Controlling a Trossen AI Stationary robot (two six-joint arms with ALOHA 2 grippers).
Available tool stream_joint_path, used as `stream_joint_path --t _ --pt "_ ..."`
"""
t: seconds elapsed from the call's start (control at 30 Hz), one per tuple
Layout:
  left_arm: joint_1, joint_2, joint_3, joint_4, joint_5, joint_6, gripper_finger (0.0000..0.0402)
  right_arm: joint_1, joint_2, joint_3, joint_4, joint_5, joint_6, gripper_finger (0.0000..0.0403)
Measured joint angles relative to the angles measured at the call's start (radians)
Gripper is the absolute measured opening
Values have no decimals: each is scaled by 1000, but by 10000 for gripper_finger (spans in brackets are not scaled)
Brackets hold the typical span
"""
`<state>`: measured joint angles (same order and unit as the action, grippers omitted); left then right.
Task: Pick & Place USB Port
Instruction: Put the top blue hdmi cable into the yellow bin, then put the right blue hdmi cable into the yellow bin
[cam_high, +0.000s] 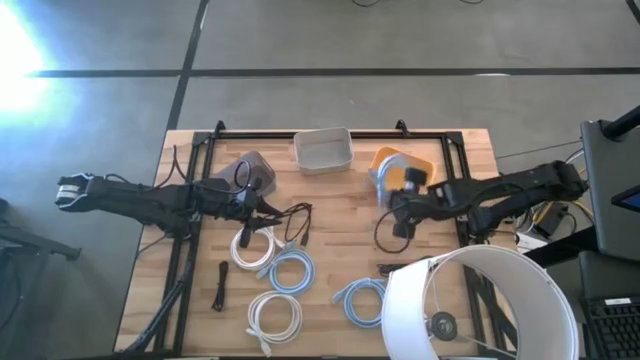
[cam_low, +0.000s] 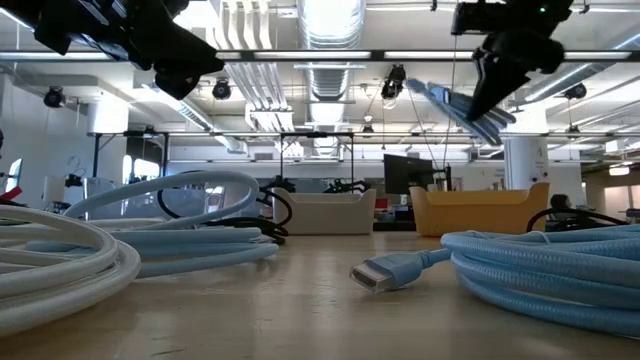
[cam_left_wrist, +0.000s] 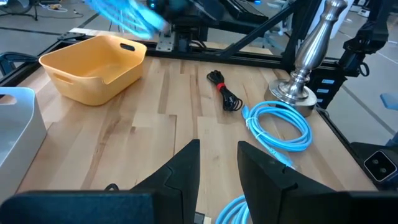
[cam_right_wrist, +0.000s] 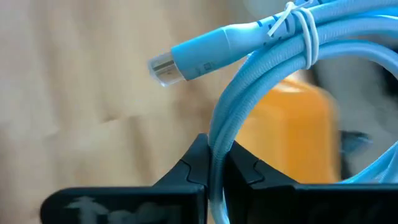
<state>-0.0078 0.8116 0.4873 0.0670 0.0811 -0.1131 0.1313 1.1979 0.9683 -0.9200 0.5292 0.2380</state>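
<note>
My right gripper (cam_high: 402, 203) is shut on a light blue coiled USB cable (cam_high: 384, 178), lifted beside the orange bin (cam_high: 425, 160). In the low view the coil (cam_low: 462, 108) hangs tilted below the gripper (cam_low: 505, 72), clear of the table. The right wrist view shows its connector (cam_right_wrist: 165, 65) sticking out free, with the bin behind it. My left gripper (cam_high: 258, 205) is open and holds nothing, left of the table's middle, above a white cable (cam_high: 248, 245). Its fingers (cam_left_wrist: 217, 163) point toward the table's right side. My right gripper pinches a strand of the blue coil (cam_right_wrist: 217, 146) between its two fingers, which lie across the strand. The tied bundle and its connector stand out beyond the fingertips. The coil is lifted clear and hangs tilted below the gripper (cam_low: 470, 115).
Several more coiled cables lie on the table's near half: blue ones (cam_high: 290, 270) (cam_high: 362, 300), two white ones (cam_high: 272, 315), a short black one (cam_high: 219, 285). A white bin (cam_high: 322, 150) and a grey bin (cam_high: 255, 172) stand at the far side. A lamp (cam_high: 480, 305) is at the near right.
</note>
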Motion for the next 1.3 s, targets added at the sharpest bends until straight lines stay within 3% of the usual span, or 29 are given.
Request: stream_joint_path --t 0.1,0.4,0.63,0.8,1.0,1.3 --pt "0 0 0 0 0 0 112 -37 -31 -8 -25 46 59 19" --pt "0 0 0 0 0 0 113 -120 -23 -52 -150 -59 185 31" --pt "0 0 0 0 0 0 113 -120 22 -57 -148 -67 196 37" --pt "1 0 0 0 0 0 112 -119 48 -57 -146 -62 181 62" --pt "1 0 0 0 0 0 112 -124 77 -57 -143 48 151 106" --pt "1 0 0 0 0 0 110 -130 80 -57 -135 53 154 147"
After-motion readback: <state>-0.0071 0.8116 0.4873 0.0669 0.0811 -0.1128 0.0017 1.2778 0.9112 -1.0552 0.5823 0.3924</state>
